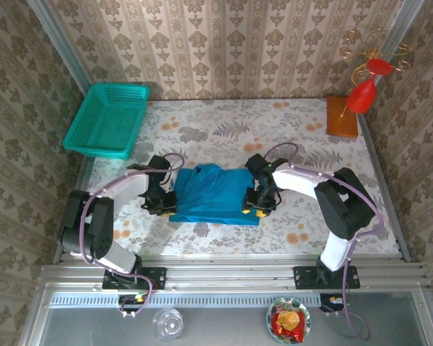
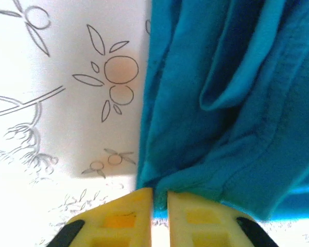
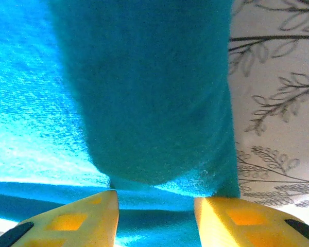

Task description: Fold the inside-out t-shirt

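Spotting the inside-out t-shirt (image 1: 215, 193) lying in the middle of the table (image 1: 224, 126), bunched into a rough rectangle between both arms. Catching the left gripper (image 1: 167, 209) low at its left edge, yellow fingers (image 2: 126, 216) almost together, hem right at the slit. Can't tell whether pinched or free. Finding the right gripper (image 1: 253, 209) at the right edge, spread wide around a rounded fold. Noting a teal basket (image 1: 105, 119) in the far left corner.

The top camera looks down from high over the near edge of the tabletop (image 1: 224, 130). Both wrist cameras sit very close to the blue t-shirt (image 1: 216, 193), which all three see.
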